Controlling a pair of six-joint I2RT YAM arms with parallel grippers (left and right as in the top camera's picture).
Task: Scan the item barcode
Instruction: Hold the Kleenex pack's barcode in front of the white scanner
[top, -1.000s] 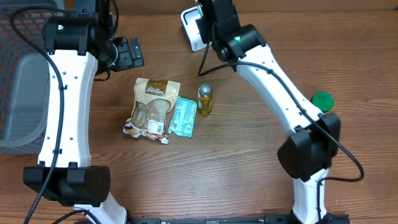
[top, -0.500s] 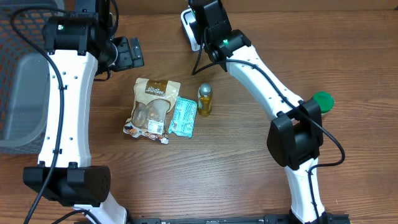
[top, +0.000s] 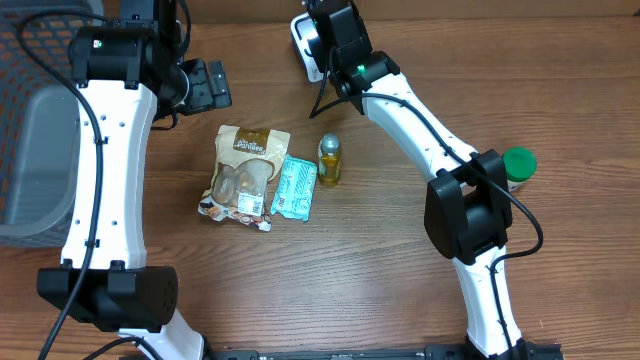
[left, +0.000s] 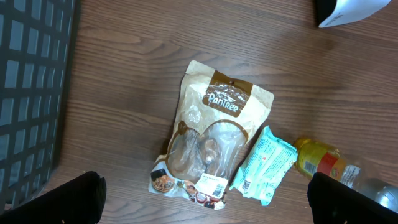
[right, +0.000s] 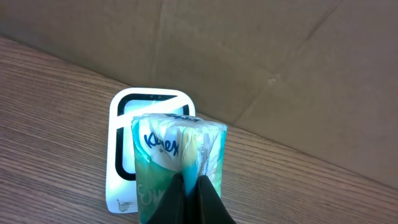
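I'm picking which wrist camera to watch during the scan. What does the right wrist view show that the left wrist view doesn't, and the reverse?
Only right wrist: the Kleenex tissue pack pinched in the right gripper, with a cardboard wall behind.
Only left wrist: the PanTree snack bag, teal packet, yellow bottle and black mesh basket.
Both: the wooden table, and probably the white scanner, of which the left wrist view catches only a corner.
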